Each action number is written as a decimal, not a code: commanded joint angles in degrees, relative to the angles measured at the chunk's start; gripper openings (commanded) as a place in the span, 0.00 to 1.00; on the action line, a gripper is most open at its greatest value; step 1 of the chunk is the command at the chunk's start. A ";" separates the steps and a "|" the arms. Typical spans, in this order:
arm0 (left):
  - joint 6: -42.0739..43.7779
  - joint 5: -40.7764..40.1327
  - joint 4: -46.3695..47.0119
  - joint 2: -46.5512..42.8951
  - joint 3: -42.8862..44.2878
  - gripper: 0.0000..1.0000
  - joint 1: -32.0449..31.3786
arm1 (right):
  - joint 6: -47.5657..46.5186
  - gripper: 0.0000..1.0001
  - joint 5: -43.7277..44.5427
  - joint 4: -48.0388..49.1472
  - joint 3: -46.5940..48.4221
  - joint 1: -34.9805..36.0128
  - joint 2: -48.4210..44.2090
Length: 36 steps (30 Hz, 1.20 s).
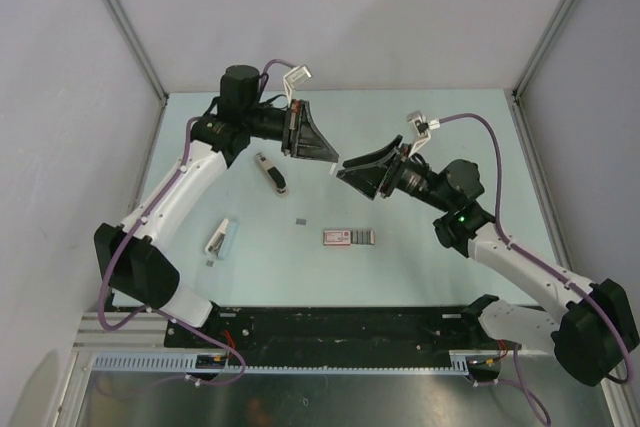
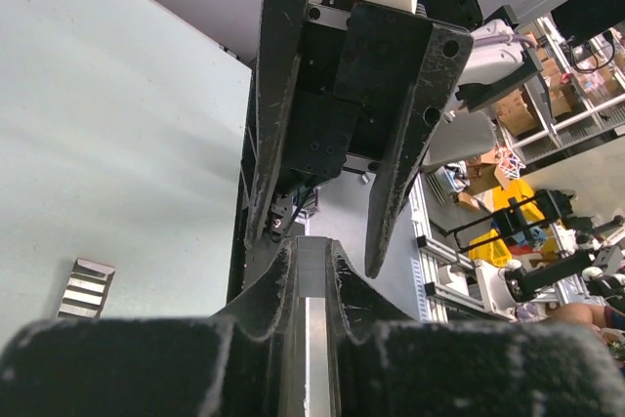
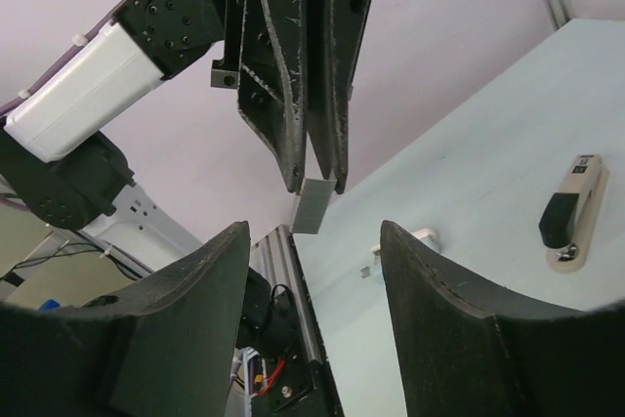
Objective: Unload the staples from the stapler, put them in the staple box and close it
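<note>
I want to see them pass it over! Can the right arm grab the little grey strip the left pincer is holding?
Probably yes. The right pincer is open and faces the grey strip, which pokes out past the tips of the shut left pincer. Nothing sits between them.

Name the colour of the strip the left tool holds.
Pale grey strip, clearest in the right wrist view.
</note>
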 commanded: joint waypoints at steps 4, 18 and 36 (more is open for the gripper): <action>-2.33 2.01 3.21 -2.25 -0.92 0.00 0.09 | 1.31 0.57 -0.57 4.07 2.16 1.95 1.74; -2.95 1.78 4.45 -3.30 -3.03 0.00 0.12 | 4.30 0.46 0.08 8.46 2.19 2.39 3.91; -3.10 0.73 5.21 -4.13 -3.99 0.04 0.44 | 6.57 0.21 -0.62 9.97 2.19 2.31 5.60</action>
